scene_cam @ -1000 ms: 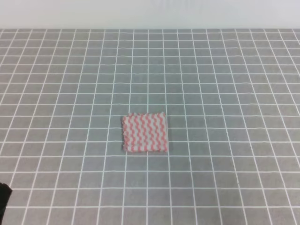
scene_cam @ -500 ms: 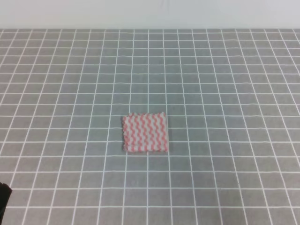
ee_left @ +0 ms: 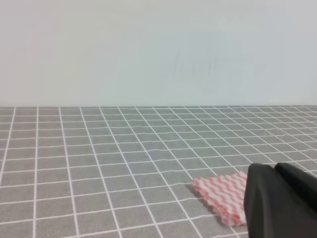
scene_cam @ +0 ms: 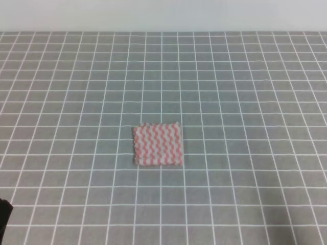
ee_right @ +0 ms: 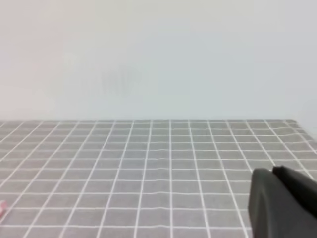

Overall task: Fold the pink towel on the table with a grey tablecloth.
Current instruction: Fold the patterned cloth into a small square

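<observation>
The pink towel [scene_cam: 157, 144], with pink-and-white zigzag stripes, lies flat near the middle of the table with the grey tablecloth [scene_cam: 245, 92]. In the left wrist view the towel [ee_left: 222, 196] lies just left of my left gripper [ee_left: 283, 204], a black mass at the lower right whose jaws I cannot make out. A dark bit of the left arm [scene_cam: 4, 217] shows at the bottom left corner of the high view. My right gripper [ee_right: 283, 204] is a black mass at the lower right of its view, far from the towel, with only a pink sliver [ee_right: 1, 208] at the left edge.
The grey gridded cloth [ee_left: 74, 158] runs back to a plain pale wall [scene_cam: 163, 14]. Nothing else stands on it in any view. The table's far right corner shows in the right wrist view [ee_right: 292, 123].
</observation>
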